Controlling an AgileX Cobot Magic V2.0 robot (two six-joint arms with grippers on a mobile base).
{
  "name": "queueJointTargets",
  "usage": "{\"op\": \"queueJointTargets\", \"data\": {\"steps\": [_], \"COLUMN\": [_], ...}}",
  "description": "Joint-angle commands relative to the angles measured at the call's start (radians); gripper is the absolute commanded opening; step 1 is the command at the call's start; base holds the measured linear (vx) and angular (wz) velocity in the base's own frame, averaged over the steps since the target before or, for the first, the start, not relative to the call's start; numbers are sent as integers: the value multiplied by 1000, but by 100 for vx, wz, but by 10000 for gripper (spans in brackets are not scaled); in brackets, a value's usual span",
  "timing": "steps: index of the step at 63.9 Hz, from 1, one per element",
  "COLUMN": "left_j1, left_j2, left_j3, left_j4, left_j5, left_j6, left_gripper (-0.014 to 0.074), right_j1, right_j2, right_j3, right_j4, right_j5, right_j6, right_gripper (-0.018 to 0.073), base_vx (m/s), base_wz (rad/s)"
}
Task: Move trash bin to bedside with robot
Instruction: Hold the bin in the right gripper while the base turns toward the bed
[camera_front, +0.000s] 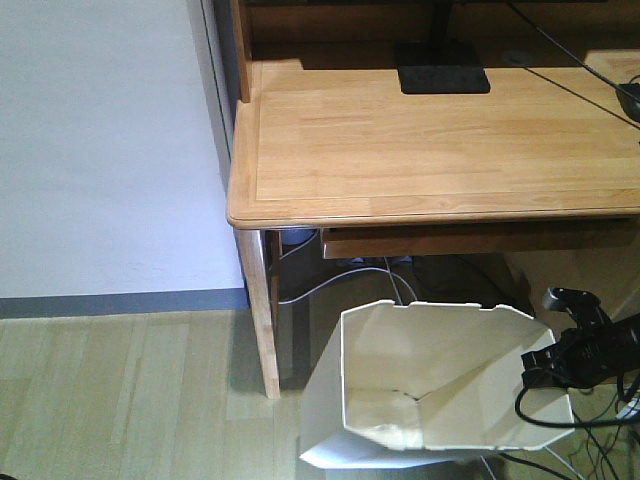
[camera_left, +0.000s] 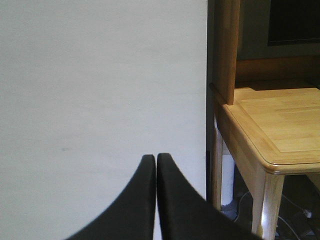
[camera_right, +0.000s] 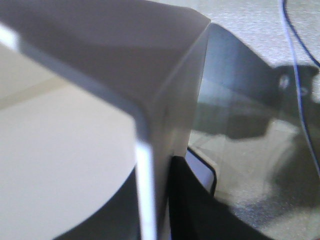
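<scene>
The white trash bin (camera_front: 440, 390) hangs tilted above the floor in front of the desk, its cream inside open to view. My right gripper (camera_front: 540, 368) is shut on the bin's right rim; in the right wrist view the thin rim (camera_right: 150, 165) runs between the two black fingers (camera_right: 200, 215). My left gripper (camera_left: 156, 159) is shut and empty, held up in front of a white wall, and does not show in the front view. The bed is out of view.
A light wooden desk (camera_front: 430, 150) with a monitor base (camera_front: 443, 75) fills the upper right; its leg (camera_front: 262, 320) stands left of the bin. Cables (camera_front: 340, 285) lie under the desk. A white wall (camera_front: 100, 140) is at left, wood floor (camera_front: 120, 400) below it.
</scene>
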Motion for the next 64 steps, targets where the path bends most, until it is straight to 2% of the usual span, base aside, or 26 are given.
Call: {"op": "queueJointTargets", "data": {"steps": [1,64], "left_j1": [-4,-4], "left_j2": [-6,-6], "left_j3": [-24,-24], "left_j4": [-1,-1], "left_j5": [-73,-73], "left_j6": [-4,-4], "left_gripper": [-6,-6], "right_j1": [4,2], "right_j2": [-77,-73], "right_j3": [9,6], "right_j4": [19,18], "right_j5": [260,260], "right_j6": [-9,-9], "right_gripper": [-5,-5], "base_vx": [0,-1], "base_wz": [0,4]}}
